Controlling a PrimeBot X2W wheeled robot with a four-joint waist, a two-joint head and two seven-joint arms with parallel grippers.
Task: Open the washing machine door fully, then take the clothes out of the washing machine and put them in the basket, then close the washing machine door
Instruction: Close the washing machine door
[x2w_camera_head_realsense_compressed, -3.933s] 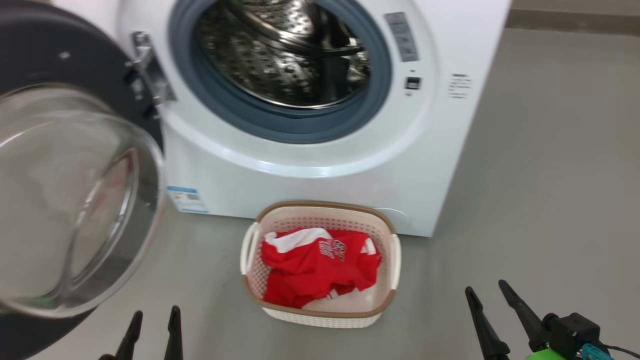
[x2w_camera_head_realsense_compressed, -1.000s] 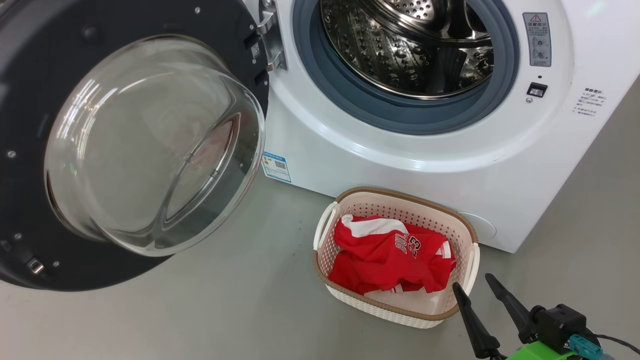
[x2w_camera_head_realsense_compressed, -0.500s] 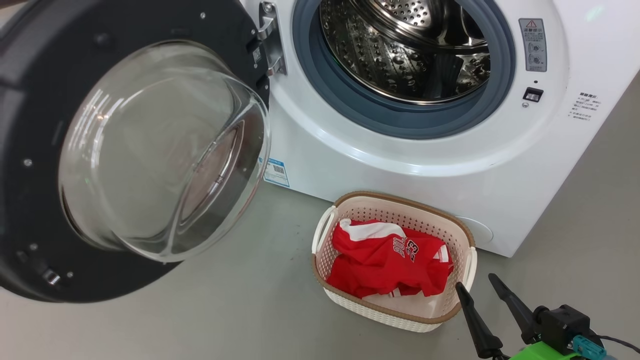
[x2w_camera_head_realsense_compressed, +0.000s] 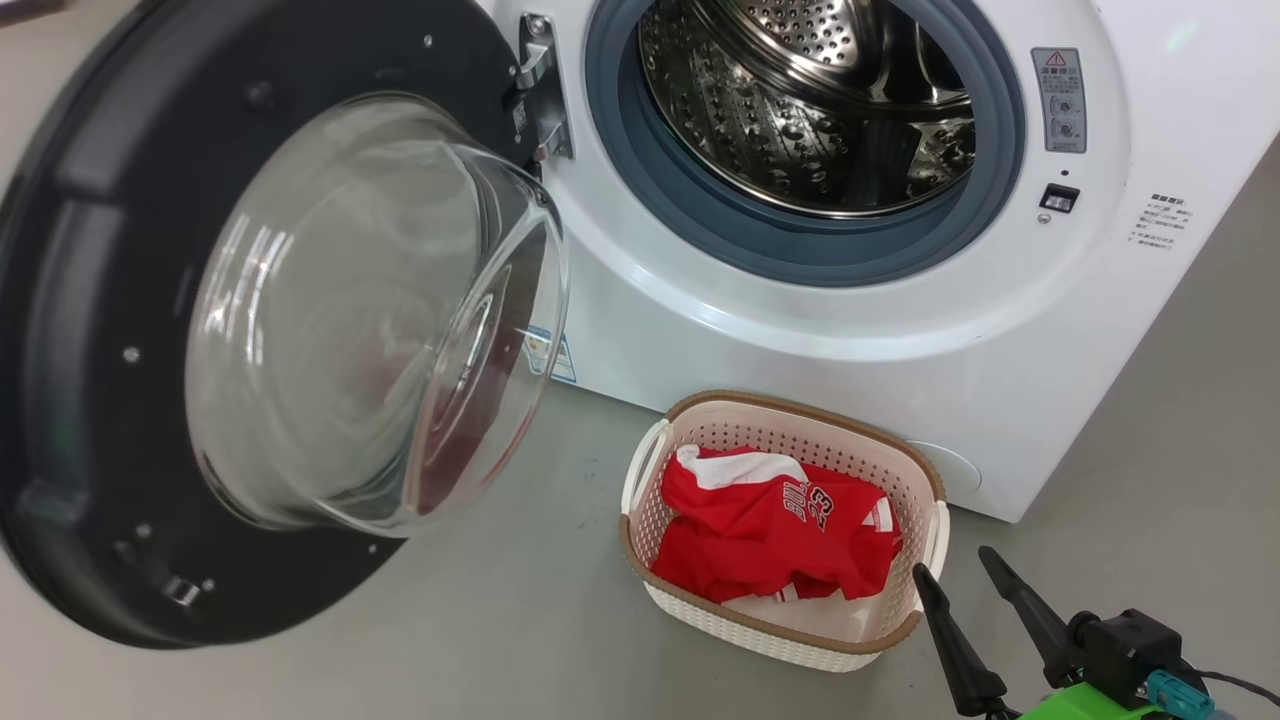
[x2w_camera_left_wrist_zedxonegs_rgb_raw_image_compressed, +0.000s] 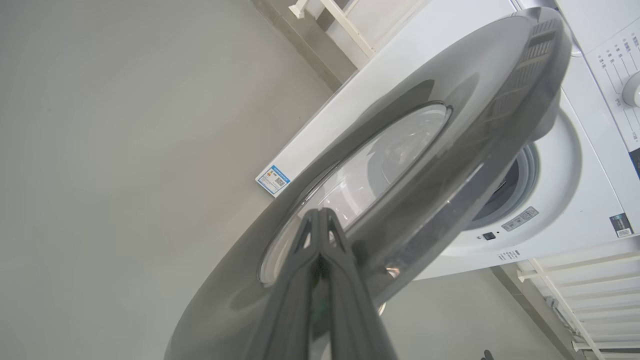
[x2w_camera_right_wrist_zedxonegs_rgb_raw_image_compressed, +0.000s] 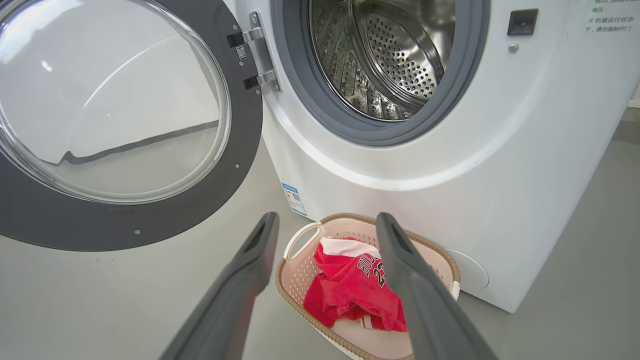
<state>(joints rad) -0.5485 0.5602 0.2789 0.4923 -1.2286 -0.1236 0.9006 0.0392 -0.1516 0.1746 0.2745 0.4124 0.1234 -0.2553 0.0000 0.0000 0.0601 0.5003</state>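
Note:
The washing machine stands with its steel drum bare. Its door hangs partly open at the left, glass bowl facing the opening. The red clothes lie in the cream basket on the floor in front of the machine. My right gripper is open beside the basket's near right corner, with nothing between its fingers; in the right wrist view this gripper frames the clothes. My left gripper is shut, its tips at the door's glossy outer face.
Grey floor spreads to the left of the basket, under the door's swing. A blue label sticker sits low on the machine's front. A white rack stands past the machine in the left wrist view.
The door has swung rightward toward the machine's opening, its glass bowl now turned more edge-on. The basket and clothes have stayed put.

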